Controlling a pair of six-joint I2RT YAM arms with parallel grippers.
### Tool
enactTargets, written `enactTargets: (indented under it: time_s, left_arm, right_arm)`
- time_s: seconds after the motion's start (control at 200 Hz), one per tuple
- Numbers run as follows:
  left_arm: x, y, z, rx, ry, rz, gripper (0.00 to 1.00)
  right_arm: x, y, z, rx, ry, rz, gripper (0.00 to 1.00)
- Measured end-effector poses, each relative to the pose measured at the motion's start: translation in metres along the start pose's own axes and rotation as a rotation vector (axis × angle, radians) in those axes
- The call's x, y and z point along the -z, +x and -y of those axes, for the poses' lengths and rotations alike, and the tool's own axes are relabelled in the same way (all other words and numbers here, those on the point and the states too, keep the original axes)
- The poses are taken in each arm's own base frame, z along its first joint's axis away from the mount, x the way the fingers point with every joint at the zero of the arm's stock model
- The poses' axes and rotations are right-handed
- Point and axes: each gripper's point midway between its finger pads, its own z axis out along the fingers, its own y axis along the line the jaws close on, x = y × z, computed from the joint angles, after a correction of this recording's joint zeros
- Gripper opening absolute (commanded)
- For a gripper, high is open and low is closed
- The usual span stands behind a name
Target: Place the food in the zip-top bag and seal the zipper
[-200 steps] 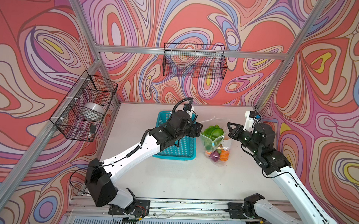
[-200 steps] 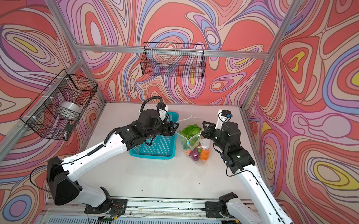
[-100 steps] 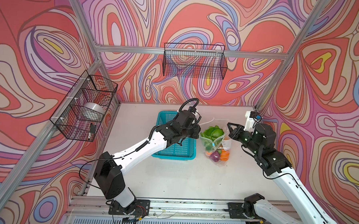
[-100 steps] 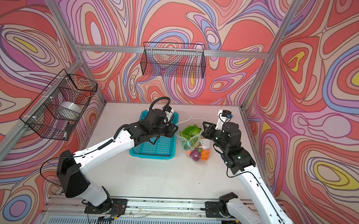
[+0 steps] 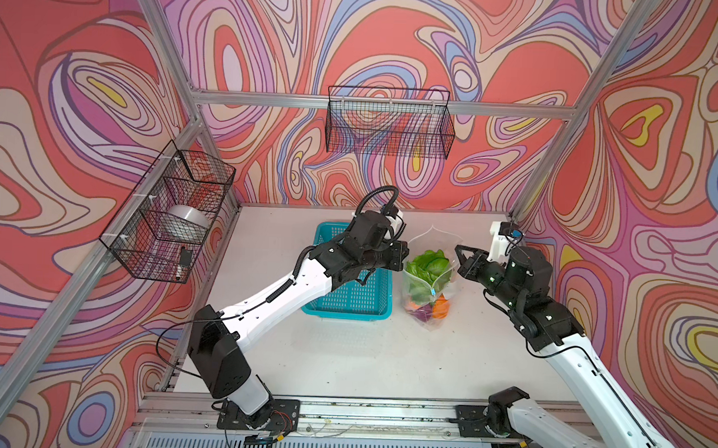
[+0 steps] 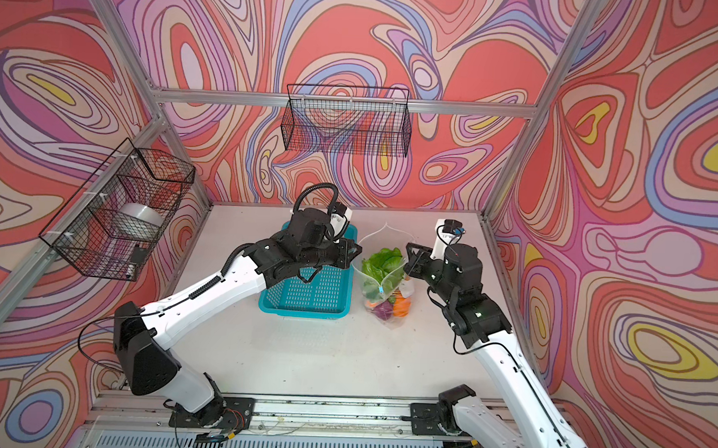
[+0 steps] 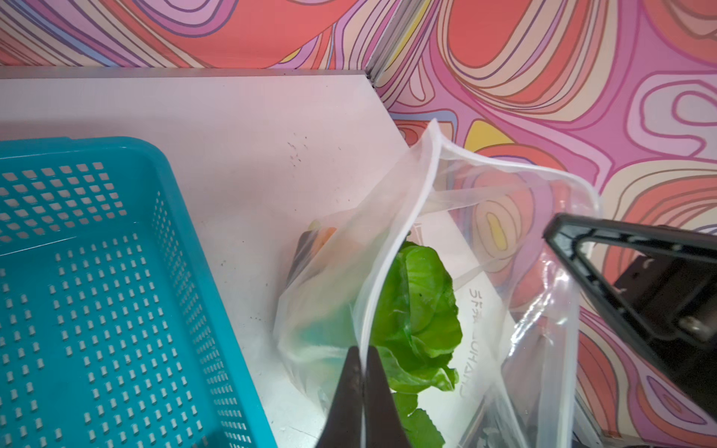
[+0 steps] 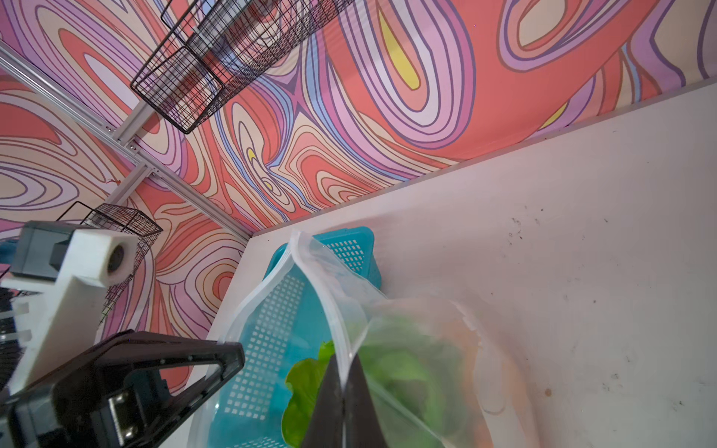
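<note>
- Two tools clamp the zip-top bag (image 5: 431,247) at its mouth: left tool (image 7: 362,351) on the left lip, right tool (image 8: 343,362) on the right.
- Bag stands on the tabletop (image 5: 343,349), just right of the teal basket (image 5: 352,293); food (image 5: 428,265) inside, mouth gaping.
- Judged step: loading done, sealing starts.
- Next: draw lips taut together, then run the slider (image 5: 432,293) from the near end to the far.
</note>
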Motion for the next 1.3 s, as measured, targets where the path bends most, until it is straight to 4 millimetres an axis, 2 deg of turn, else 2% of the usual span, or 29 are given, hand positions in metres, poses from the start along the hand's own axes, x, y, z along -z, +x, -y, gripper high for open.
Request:
enactTargets:
  time_s: [0.14,0.295,0.416,0.611,0.666,0.761,0.821,1.001,1.127,1.217,1.297]
  left_arm:
    - [0.005,-0.007,0.007,0.006,0.025,0.022,0.00]
    - [0.009,-0.012,-0.001,0.006,-0.025,0.058,0.00]
    - [0.012,-0.008,-0.012,0.007,-0.067,0.070,0.00]
    - [0.013,-0.003,-0.020,0.008,-0.100,0.074,0.00]
    - [0.013,-0.003,-0.020,0.008,-0.100,0.073,0.11]
    - [0.012,-0.003,-0.020,0.005,-0.096,0.071,0.55]
    - [0.012,-0.003,-0.020,0.001,-0.096,0.071,0.69]
    - [0.019,-0.007,-0.028,0.002,-0.123,0.098,0.73]
    - [0.034,-0.017,-0.033,-0.006,-0.141,0.137,0.86]
    - [0.038,-0.022,-0.035,-0.018,-0.147,0.151,0.87]
    - [0.034,-0.024,-0.038,-0.027,-0.153,0.144,0.82]
  right_arm:
    - [0.008,-0.018,-0.015,0.040,-0.030,0.021,0.00]
    - [0.014,-0.030,-0.033,0.065,-0.097,0.041,0.00]
    - [0.006,-0.023,-0.029,0.062,-0.090,0.018,0.00]
    - [-0.018,0.009,-0.003,0.048,-0.015,-0.079,0.00]
    - [-0.020,0.011,0.000,0.046,-0.003,-0.087,0.00]
    - [-0.021,0.011,0.001,0.047,0.005,-0.084,0.00]
    - [-0.021,0.011,0.001,0.047,0.006,-0.082,0.00]
    - [-0.021,0.010,0.001,0.047,0.005,-0.077,0.00]
    - [-0.022,0.011,0.000,0.048,-0.003,-0.079,0.00]
    - [-0.025,0.012,-0.002,0.054,-0.020,-0.086,0.00]
    - [-0.030,0.015,-0.004,0.063,-0.036,-0.100,0.00]
